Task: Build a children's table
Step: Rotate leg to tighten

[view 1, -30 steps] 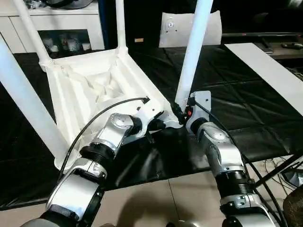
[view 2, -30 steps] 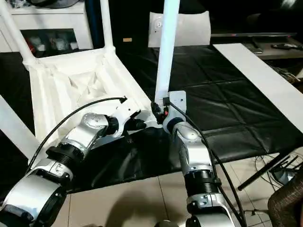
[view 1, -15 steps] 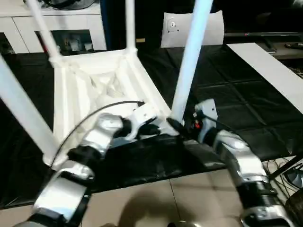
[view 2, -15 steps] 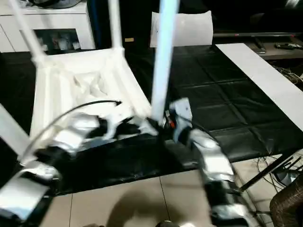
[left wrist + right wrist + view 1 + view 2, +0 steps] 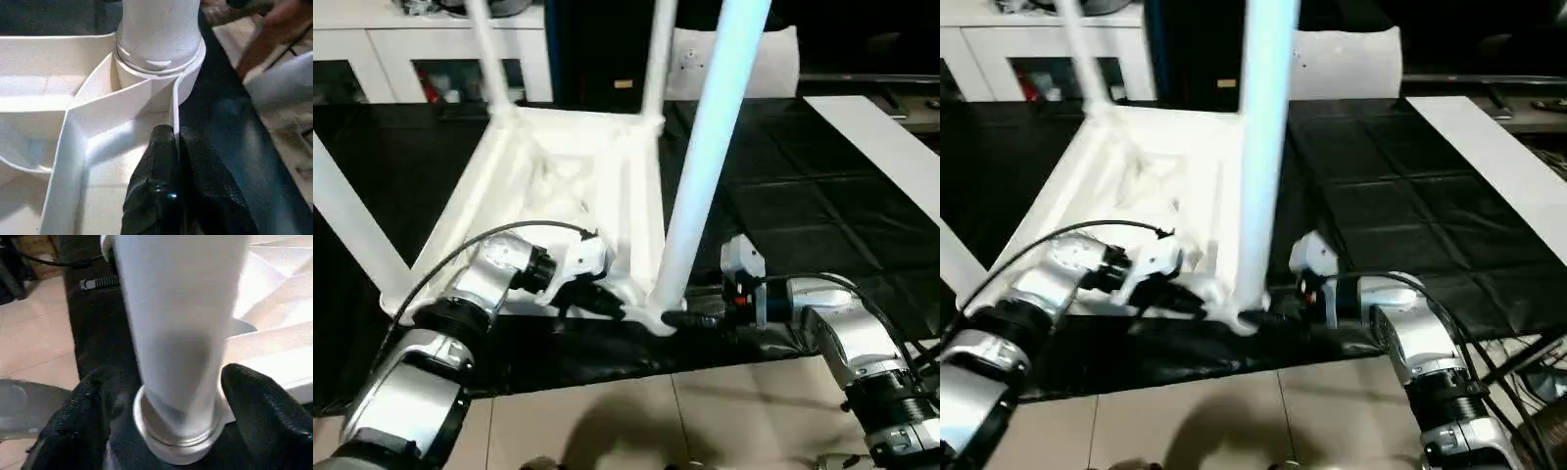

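Table [image 5: 558, 186]: upside down on the black counter [image 5: 822, 215], at its near edge.
Progress: I count four legs standing in the sockets — near leg [image 5: 705, 166] looks seated.
Left tool [image 5: 177, 171]: pinched shut on the rim.
Right tool [image 5: 166, 431]: wide open, straddling the near leg's base — I can't tell if it touches.

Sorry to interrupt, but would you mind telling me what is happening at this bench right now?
A humanoid robot is putting together a white children's table, which lies upside down on a black mat with its legs pointing up. The left end effector is shut on the thin rim of the tabletop, right beside the nearest corner socket. The right end effector has one finger on each side of the base of the leg seated in that socket; whether it is squeezing the leg is unclear.
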### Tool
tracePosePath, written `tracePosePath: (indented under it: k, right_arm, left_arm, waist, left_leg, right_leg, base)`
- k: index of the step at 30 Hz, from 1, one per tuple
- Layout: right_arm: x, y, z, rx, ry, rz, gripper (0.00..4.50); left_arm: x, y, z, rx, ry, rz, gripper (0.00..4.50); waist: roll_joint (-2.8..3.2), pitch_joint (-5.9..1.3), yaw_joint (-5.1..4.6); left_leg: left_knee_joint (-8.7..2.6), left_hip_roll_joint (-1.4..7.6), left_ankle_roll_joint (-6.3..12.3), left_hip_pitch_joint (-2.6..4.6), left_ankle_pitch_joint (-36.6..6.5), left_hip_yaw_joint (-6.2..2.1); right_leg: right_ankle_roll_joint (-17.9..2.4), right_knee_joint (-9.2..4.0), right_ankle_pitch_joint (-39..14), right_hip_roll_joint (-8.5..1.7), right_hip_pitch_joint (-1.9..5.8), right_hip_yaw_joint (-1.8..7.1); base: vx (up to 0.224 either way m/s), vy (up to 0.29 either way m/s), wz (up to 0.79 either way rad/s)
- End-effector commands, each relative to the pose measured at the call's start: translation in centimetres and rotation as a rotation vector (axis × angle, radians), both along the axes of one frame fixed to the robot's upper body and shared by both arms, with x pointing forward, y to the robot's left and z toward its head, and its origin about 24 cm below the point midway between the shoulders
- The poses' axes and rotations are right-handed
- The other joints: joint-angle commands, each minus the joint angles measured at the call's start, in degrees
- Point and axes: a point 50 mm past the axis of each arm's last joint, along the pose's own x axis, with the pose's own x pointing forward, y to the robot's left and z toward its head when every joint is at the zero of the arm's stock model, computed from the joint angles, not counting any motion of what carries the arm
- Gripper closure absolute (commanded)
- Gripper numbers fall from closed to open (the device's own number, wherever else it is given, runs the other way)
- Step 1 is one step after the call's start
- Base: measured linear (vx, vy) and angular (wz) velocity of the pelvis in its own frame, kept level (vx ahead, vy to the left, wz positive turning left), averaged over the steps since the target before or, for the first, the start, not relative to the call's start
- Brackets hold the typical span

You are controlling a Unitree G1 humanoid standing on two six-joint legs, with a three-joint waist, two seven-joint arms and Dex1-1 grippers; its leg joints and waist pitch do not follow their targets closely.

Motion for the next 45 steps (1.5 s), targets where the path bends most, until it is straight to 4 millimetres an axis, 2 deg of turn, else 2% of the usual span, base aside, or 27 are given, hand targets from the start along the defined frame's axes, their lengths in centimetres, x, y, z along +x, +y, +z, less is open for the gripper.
tracePosePath:
  k: [1, 2, 7, 10, 12, 13, 22, 25, 26, 27, 30, 31, 32, 34, 35, 36, 37, 38, 39, 41, 42, 43, 44, 45]
  right_arm:
    - [0.2, -0.1, 0.4, 0.003, 0.005, 0.036, 1.18]
    - [0.3, 0.0, 0.5, 0.005, 0.012, 0.049, 1.35]
    - [0.4, 0.3, 0.5, 0.013, 0.016, 0.066, 1.62]
    - [0.5, 0.4, 0.6, 0.020, 0.021, 0.074, 2.00]
    - [0.5, 0.5, 0.6, 0.028, 0.025, 0.082, 2.09]
    - [0.5, 0.6, 0.6, 0.035, 0.030, 0.088, 2.31]
    - [-0.1, 1.0, 0.5, 0.080, 0.066, 0.107, 2.55]
    - [-0.2, 1.2, 0.6, 0.112, 0.073, 0.078, 2.57]
    - [-0.1, 1.6, 0.4, 0.129, 0.065, 0.000, 2.57]
    - [-0.1, 1.8, 0.2, 0.132, 0.064, -0.041, 2.57]
    - [0.3, 2.4, -0.4, 0.122, 0.051, -0.157, 2.57]
    - [0.6, 3.3, -1.1, 0.113, 0.038, -0.280, 2.57]
    - [0.8, 3.9, -1.4, 0.117, 0.046, -0.356, 2.57]
    - [1.3, 4.9, -1.7, 0.129, 0.057, -0.466, 2.59]
    - [1.4, 5.2, -1.7, 0.129, 0.056, -0.495, 2.59]
    - [1.7, 5.8, -1.7, 0.128, 0.053, -0.544, 2.59]
    - [1.9, 6.1, -1.7, 0.127, 0.052, -0.572, 2.59]
    - [2.3, 6.8, -1.7, 0.121, 0.051, -0.643, 2.59]
    - [2.5, 7.1, -1.6, 0.119, 0.051, -0.672, 2.59]
    - [3.0, 7.9, -1.5, 0.112, 0.049, -0.741, 2.59]
    - [3.2, 8.4, -1.2, 0.115, 0.037, -0.765, 2.59]
    - [3.3, 8.7, -1.1, 0.116, 0.029, -0.787, 2.59]
    - [3.4, 9.0, -0.9, 0.140, 0.036, -0.787, 2.03]
    - [3.3, 9.1, -0.7, 0.164, 0.041, -0.781, 2.03]
  left_arm:
    - [-0.4, -0.6, 0.1, 0.050, 0.024, -0.115, 4.50]
    - [-0.4, -0.5, 0.3, 0.054, 0.027, -0.134, 4.50]
    - [-0.5, -0.5, 0.4, 0.057, 0.035, -0.165, 4.50]
    - [-0.5, -0.6, 0.5, 0.057, 0.036, -0.172, 4.50]
    - [-0.5, -0.6, 0.5, 0.057, 0.036, -0.175, 4.50]
    - [-0.5, -0.6, 0.5, 0.058, 0.036, -0.177, 4.50]
    - [-0.4, -0.5, 0.6, 0.049, 0.034, -0.155, 4.50]
    - [-0.1, -0.6, 0.5, 0.039, 0.026, -0.098, 4.50]
    - [0.5, -1.0, 0.5, 0.022, 0.002, -0.001, 4.50]
    - [0.8, -1.3, 0.4, 0.011, -0.006, 0.045, 4.50]
    - [1.3, -2.2, 0.6, -0.045, -0.015, 0.138, 4.50]
    - [1.7, -3.5, 0.8, -0.109, -0.022, 0.229, 4.50]
    - [2.0, -4.3, 0.9, -0.143, -0.023, 0.285, 4.50]
    - [2.2, -5.5, 1.0, -0.186, -0.025, 0.357, 4.50]
    - [2.3, -5.9, 1.0, -0.195, -0.026, 0.380, 4.50]
    - [2.4, -6.5, 1.0, -0.208, -0.032, 0.421, 4.50]
    - [2.5, -6.8, 1.0, -0.214, -0.036, 0.443, 4.50]
    - [2.7, -7.5, 1.0, -0.226, -0.049, 0.493, 4.50]
    - [2.7, -7.8, 1.0, -0.229, -0.054, 0.512, 4.50]
    - [2.8, -8.6, 1.0, -0.241, -0.067, 0.561, 4.50]
    - [2.8, -9.0, 1.0, -0.239, -0.077, 0.574, 4.50]
    - [2.7, -9.3, 1.0, -0.235, -0.085, 0.589, 4.50]
    - [2.7, -9.4, 1.0, -0.229, -0.091, 0.591, 4.50]
    - [2.6, -9.3, 1.0, -0.218, -0.098, 0.580, 4.50]
  waist:
    - [0.11, -3.61, 0.04]
    - [0.12, -3.54, 0.11]
    - [0.08, -3.58, 0.47]
    - [0.03, -3.59, 0.61]
    - [0.09, -3.60, 0.68]
    - [0.08, -3.58, 0.69]
    - [-0.06, -3.57, 0.80]
    - [-0.02, -3.52, 0.98]
    - [0.24, -3.53, 0.97]
    - [0.13, -3.36, 1.05]
    - [-0.09, -3.07, 0.51]
    - [-0.04, -2.98, 0.21]
    - [-0.15, -3.03, -0.24]
    - [-0.29, -2.99, -1.50]
    - [-0.25, -3.01, -1.89]
    - [-0.27, -3.09, -2.40]
    - [-0.19, -3.20, -2.55]
    - [-0.28, -3.10, -3.25]
    - [-0.35, -3.15, -3.48]
    - [-0.11, -3.21, -3.49]
    - [-0.24, -3.27, -3.50]
    - [-0.03, -3.33, -3.56]
    - [-0.19, -3.49, -3.59]
    - [-0.09, -3.56, -3.44]
  left_leg:
    - [-3.73, 2.28, 2.44, 0.86, -15.55, -0.02]
    - [-3.76, 2.31, 2.43, 0.84, -15.46, 0.01]
    - [-3.74, 2.29, 2.33, 0.82, -15.05, 0.04]
    - [-3.72, 2.24, 2.18, 0.77, -14.92, 0.02]
    - [-3.75, 2.28, 2.16, 0.80, -14.71, -0.01]
    - [-3.74, 2.28, 2.16, 0.82, -14.81, 0.03]
    - [-3.75, 2.26, 2.18, 0.75, -14.20, 0.04]
    - [-3.78, 2.28, 2.07, 0.93, -14.41, 0.09]
    - [-3.78, 2.29, 1.85, 0.92, -14.70, 0.05]
    - [-3.88, 2.33, 1.27, 1.06, -15.54, 0.08]
    - [-4.04, 1.97, -0.18, 1.07, -19.15, -0.32]
    - [-4.11, 1.98, -0.77, 1.09, -20.27, -0.47]
    - [-4.11, 1.85, -1.57, 1.20, -21.02, -0.70]
    - [-4.25, 1.57, -2.07, 0.69, -21.75, -1.06]
    - [-4.16, 1.53, -1.94, 0.80, -22.15, -1.10]
    - [-4.02, 1.42, -1.30, 0.66, -22.29, -1.13]
    - [-3.95, 1.42, -0.99, 0.70, -21.98, -1.04]
    - [-3.91, 1.28, -0.24, 0.75, -22.00, -0.93]
    - [-3.86, 1.21, -0.07, 0.67, -21.81, -0.87]
    - [-3.84, 1.20, 0.57, 0.68, -20.67, -0.78]
    - [-3.92, 1.32, 0.82, 0.63, -19.98, -0.77]
    - [-4.05, 1.40, 0.76, 0.42, -19.38, -0.80]
    - [-4.05, 1.50, 0.91, 0.48, -18.75, -0.68]
    - [-3.99, 1.51, 1.12, 0.53, -18.21, -0.63]
  right_leg:
    - [-14.15, -3.71, -14.87, -2.79, 2.81, 2.19]
    - [-14.32, -3.66, -14.57, -2.78, 2.76, 2.22]
    - [-14.64, -3.51, -13.41, -2.81, 2.86, 2.22]
    - [-14.36, -3.51, -14.07, -2.86, 2.92, 2.19]
    - [-14.30, -3.50, -13.93, -2.83, 2.89, 2.18]
    - [-14.29, -3.54, -13.97, -2.82, 2.84, 2.20]
    - [-14.04, -3.50, -14.13, -2.81, 2.91, 2.21]
    - [-13.87, -3.62, -14.66, -2.79, 2.78, 2.23]
    - [-13.80, -3.60, -15.06, -2.83, 2.77, 2.24]
    - [-13.31, -3.79, -16.24, -2.84, 2.52, 2.36]
    - [-10.40, -4.73, -25.33, -3.11, 2.36, 2.21]
    - [-9.48, -4.97, -27.67, -3.13, 2.11, 2.20]
    - [-8.69, -5.05, -29.48, -3.10, 1.89, 2.03]
    - [-7.23, -5.31, -32.21, -2.98, 2.13, 1.61]
    - [-6.94, -5.53, -32.82, -2.99, 1.98, 1.56]
    - [-6.56, -5.79, -33.00, -2.97, 2.06, 1.53]
    - [-6.71, -5.84, -32.24, -2.94, 2.00, 1.63]
    - [-7.29, -5.95, -31.22, -2.73, 1.66, 1.60]
    - [-7.34, -5.89, -31.12, -2.68, 1.69, 1.63]
    - [-7.33, -6.03, -30.55, -2.69, 1.73, 1.73]
    - [-7.57, -5.87, -29.06, -2.61, 1.76, 1.81]
    - [-7.95, -5.59, -27.32, -2.56, 1.94, 1.86]
    - [-8.52, -5.44, -24.88, -2.56, 2.02, 1.97]
    - [-8.91, -5.30, -23.54, -2.59, 2.07, 2.02]
  base:
    - [0.000, 0.000, 0.00]
    - [0.000, 0.000, 0.00]
    - [0.000, 0.000, 0.00]
    - [0.000, 0.000, 0.00]
    - [0.000, 0.000, 0.00]
    - [0.000, 0.000, 0.00]
    - [0.000, 0.000, 0.00]
    - [0.000, 0.000, 0.00]
    - [0.000, 0.000, 0.00]
    - [0.000, 0.000, 0.00]
    - [0.000, 0.000, 0.00]
    - [0.000, 0.000, 0.00]
    - [0.000, 0.000, 0.00]
    - [0.000, 0.000, 0.00]
    - [0.000, 0.000, 0.00]
    - [0.000, 0.000, 0.00]
    - [0.000, 0.000, 0.00]
    - [0.000, 0.000, 0.00]
    - [0.000, 0.000, 0.00]
    - [0.000, 0.000, 0.00]
    - [0.000, 0.000, 0.00]
    - [0.000, 0.000, 0.00]
    - [0.000, 0.000, 0.00]
    - [0.000, 0.000, 0.00]
